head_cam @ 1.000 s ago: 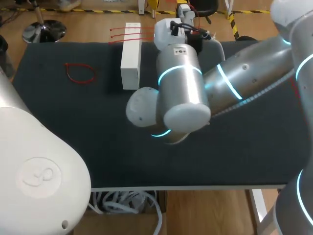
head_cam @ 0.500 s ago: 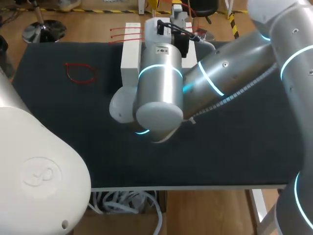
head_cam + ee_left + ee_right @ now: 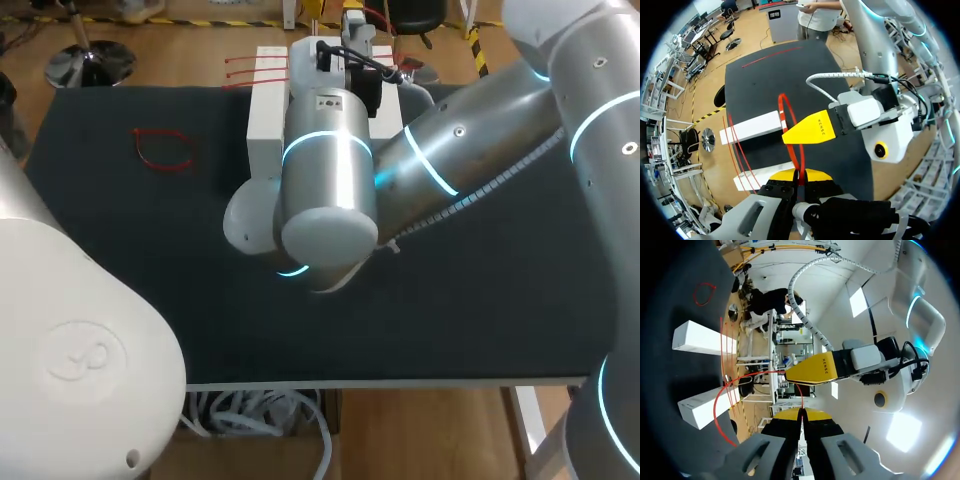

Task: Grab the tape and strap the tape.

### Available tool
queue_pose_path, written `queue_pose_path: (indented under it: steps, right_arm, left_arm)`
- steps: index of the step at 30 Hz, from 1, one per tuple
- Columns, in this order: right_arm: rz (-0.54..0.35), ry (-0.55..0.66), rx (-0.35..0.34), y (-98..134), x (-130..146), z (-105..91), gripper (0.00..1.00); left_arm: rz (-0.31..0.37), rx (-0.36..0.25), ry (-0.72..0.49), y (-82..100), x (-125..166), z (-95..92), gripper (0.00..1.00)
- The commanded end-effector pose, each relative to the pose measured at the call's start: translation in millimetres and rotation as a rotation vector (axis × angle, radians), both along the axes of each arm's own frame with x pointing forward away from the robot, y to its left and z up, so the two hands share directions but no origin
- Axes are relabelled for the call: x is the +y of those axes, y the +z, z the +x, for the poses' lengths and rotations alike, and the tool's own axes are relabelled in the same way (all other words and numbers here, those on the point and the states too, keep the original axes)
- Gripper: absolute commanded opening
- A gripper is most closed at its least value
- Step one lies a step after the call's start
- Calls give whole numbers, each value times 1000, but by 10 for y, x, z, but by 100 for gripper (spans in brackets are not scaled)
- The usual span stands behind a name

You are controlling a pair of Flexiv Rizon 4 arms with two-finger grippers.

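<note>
Pinching the red cable tie (image 3: 783, 112) between its pressed-together yellow tips, the left gripper (image 3: 800, 176) holds one end. The tie loops out ahead of it, past one yellow finger (image 3: 812, 131) of the other arm's gripper. Right gripper (image 3: 801, 415) also has its tips closed on a thin red end of the tie, and the rest curves off to the side in a wide loop (image 3: 716, 410). Two white blocks (image 3: 752, 127) (image 3: 762, 172) lie on the dark table (image 3: 150, 260) beyond the loop. Right arm (image 3: 460, 160) reaches from the right across to the table's far middle, its big silver joint over the centre. Left arm (image 3: 70, 340) shows only as white bulk at near left. A second red tie (image 3: 165, 150), looped, lies apart on the far left of the table.
</note>
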State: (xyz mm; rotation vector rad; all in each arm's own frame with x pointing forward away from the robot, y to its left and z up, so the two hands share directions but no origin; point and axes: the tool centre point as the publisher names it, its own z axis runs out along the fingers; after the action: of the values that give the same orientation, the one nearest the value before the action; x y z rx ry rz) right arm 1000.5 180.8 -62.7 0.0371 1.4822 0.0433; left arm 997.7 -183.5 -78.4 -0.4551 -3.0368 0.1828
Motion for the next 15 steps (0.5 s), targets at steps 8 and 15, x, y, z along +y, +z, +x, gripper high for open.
queue_pose_path:
  steps: [8,15]
  right_arm:
    - [2,25,2,31,-65,-50,0]
    - [8,21,14,-1,-117,-92,0]
  left_arm:
    - [2,0,-1,9,-1,-5,0]
    - [2,0,-1,9,-1,-5,0]
